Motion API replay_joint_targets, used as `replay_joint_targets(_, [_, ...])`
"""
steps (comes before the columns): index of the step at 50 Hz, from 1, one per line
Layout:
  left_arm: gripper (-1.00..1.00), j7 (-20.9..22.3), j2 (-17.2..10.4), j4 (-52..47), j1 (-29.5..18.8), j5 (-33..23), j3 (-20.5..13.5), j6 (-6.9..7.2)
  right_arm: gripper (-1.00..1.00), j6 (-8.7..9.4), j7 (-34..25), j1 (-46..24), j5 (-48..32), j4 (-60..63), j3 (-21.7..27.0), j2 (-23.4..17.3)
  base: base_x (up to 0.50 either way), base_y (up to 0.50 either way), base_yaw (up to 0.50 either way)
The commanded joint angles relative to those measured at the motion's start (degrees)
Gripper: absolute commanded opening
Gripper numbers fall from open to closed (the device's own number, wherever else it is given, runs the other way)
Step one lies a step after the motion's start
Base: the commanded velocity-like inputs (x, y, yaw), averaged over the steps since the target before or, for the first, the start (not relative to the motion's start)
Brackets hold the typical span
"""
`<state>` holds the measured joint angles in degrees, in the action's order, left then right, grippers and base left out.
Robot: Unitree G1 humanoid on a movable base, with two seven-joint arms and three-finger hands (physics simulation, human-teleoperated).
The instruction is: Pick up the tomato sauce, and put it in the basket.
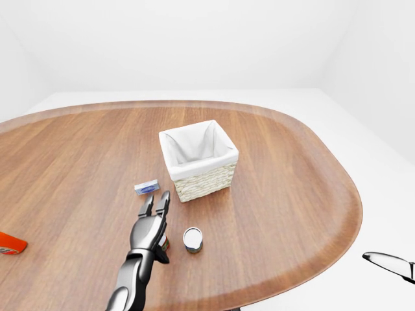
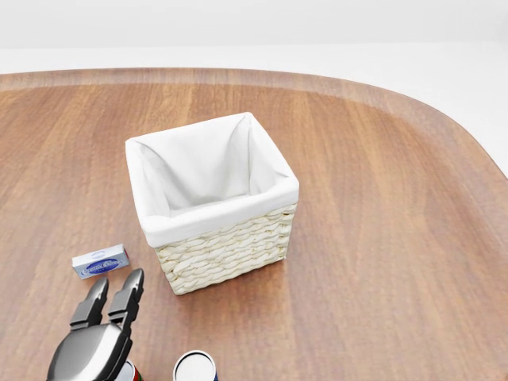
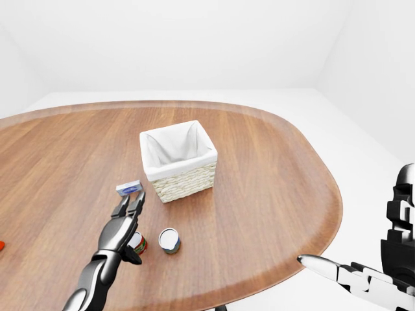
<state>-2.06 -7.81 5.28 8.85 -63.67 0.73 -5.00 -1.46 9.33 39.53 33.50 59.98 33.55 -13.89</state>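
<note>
The tomato sauce, a small can with a red label (image 3: 139, 244), stands on the wooden table (image 1: 292, 194), partly hidden by my left hand. My left hand (image 1: 155, 205) is open, its fingers stretched out past the can and pointing toward the basket, its thumb beside the can. The wicker basket (image 1: 204, 183) with a white cloth lining stands above and right of the hand, empty as far as I can see. My right hand (image 3: 337, 269) is open and empty, off the table's right edge at the lower right.
A second can with a white top and dark blue side (image 1: 192, 239) stands just right of the left hand. A small blue-and-white box (image 1: 146, 188) lies left of the basket. A red-orange object (image 1: 10, 243) lies at the left edge.
</note>
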Motion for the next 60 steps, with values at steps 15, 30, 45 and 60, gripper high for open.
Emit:
replay_joint_targets(15, [1.00,-5.5,-1.4,11.8,-3.7,-4.6,0.9,3.09,1.00,0.00,-0.7,-0.1,-0.6,0.0,-0.4,0.8,0.00,0.00,0.00])
replay_joint_targets(30, [1.00,-7.0,-1.9,13.9,-4.5,-5.0,1.1,4.16,1.00,-0.34,-0.7,0.2,-0.5,0.0,-0.3,0.9,0.00,0.00,0.00])
replay_joint_targets(45, [1.00,-8.7,-2.1,18.0,-6.3,-4.7,1.7,4.17,1.00,-0.61,-0.2,0.4,-0.4,0.0,-0.5,0.4,0.00,0.00,0.00])
replay_joint_targets(60, [1.00,-11.4,-2.3,23.9,-8.6,-4.6,2.9,4.15,1.00,-1.14,0.2,0.9,0.3,0.0,0.0,-0.3,0.00,0.00,0.00])
